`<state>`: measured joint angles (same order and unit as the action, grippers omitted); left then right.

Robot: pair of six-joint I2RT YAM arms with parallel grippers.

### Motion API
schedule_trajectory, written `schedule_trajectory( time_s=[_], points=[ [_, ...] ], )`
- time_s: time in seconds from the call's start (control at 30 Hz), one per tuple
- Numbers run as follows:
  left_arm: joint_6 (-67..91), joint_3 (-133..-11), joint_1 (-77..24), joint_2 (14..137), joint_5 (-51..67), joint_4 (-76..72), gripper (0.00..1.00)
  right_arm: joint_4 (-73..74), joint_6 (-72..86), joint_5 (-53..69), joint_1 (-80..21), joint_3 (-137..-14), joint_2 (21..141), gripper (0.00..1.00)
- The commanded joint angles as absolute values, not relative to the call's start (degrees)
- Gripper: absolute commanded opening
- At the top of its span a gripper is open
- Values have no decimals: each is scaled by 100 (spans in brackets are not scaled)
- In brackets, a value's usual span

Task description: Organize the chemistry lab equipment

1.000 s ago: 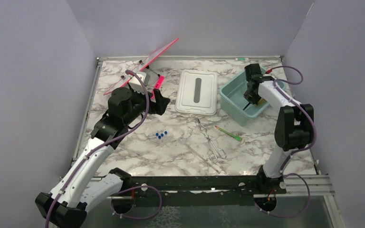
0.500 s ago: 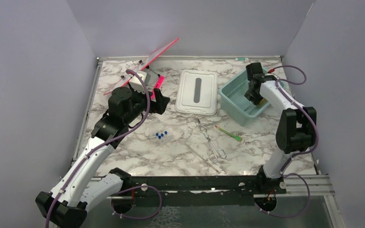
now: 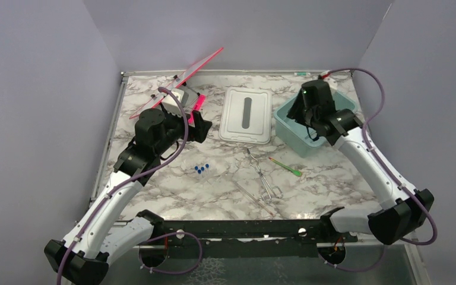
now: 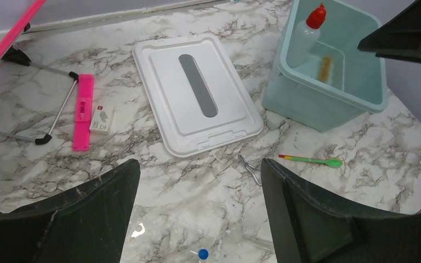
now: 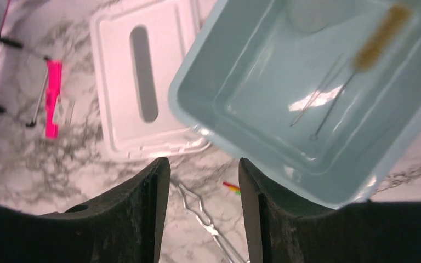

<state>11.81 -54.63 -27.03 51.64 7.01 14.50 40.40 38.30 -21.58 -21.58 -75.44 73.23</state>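
The right gripper [image 5: 203,170] hangs with its two dark fingers [image 5: 148,213] parted to a moderate gap, holding nothing and touching nothing, poised above the near left corner of the teal tub [image 5: 194,107]. Inside that tub the tan-bristled brush [image 5: 375,38] lies on the floor with its thin wire handle trailing toward the middle, and the white squeeze bottle with the red nozzle [image 4: 309,27] stands in the far corner. The left gripper [image 4: 200,167] is spread wide and empty too, held above the marble table [image 3: 172,190] and facing the white lid [image 4: 197,104] that lies flat just left of the tub. On the bare table lie the green-tipped stick [image 4: 309,160], the wire clamp [image 3: 266,177] and, well apart to the left, the blue-capped tubes [image 3: 202,169].
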Motion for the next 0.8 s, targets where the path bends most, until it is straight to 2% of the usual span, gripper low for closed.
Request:
schedule_trajectory(
  time_s=[0.0, 0.27, 0.43, 0.53, 0.77],
  points=[
    [866, -5761, -2723, 5093, 562, 1378, 83, 4389, 3652, -2327, -3181, -7435, 7575, 54],
    [1025, -5727, -2725, 5019, 746, 1377, 83, 3491, 3250, -1376, -4319, -6855, 8477, 54],
    [920, -5764, -2725, 4928, 647, 1483, 83, 2961, 3031, -1354, -4386, -6781, 9333, 54],
    [898, -5791, -2725, 4907, 658, 1507, 83, 2645, 2788, -1457, -4386, -6840, 9801, 48],
    [868, -5831, -2724, 4895, 675, 1537, 83, 1515, 2057, -1196, -4391, -6558, 10311, 45]
  ],
)
